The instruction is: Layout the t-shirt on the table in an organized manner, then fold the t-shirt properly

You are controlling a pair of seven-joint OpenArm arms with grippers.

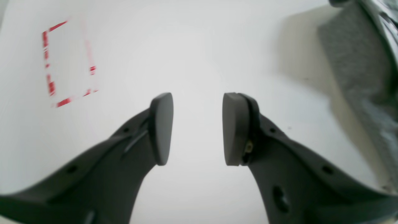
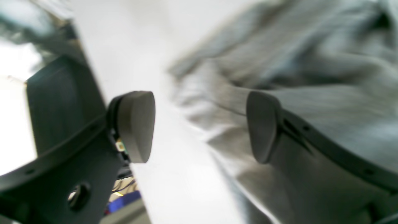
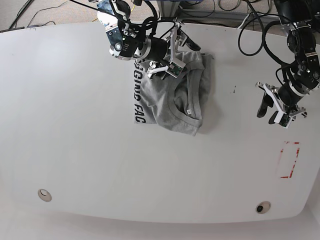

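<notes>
T-shirt (image 3: 172, 97) lettering: "GING FAC"

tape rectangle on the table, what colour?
Red, patchy and worn: the tape rectangle shows best in the left wrist view, on the white table.

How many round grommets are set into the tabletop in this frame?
2. One grommet sits near the table's front edge toward the base view's left; the other grommet near the front edge toward its right. The t-shirt could hide more.
</notes>
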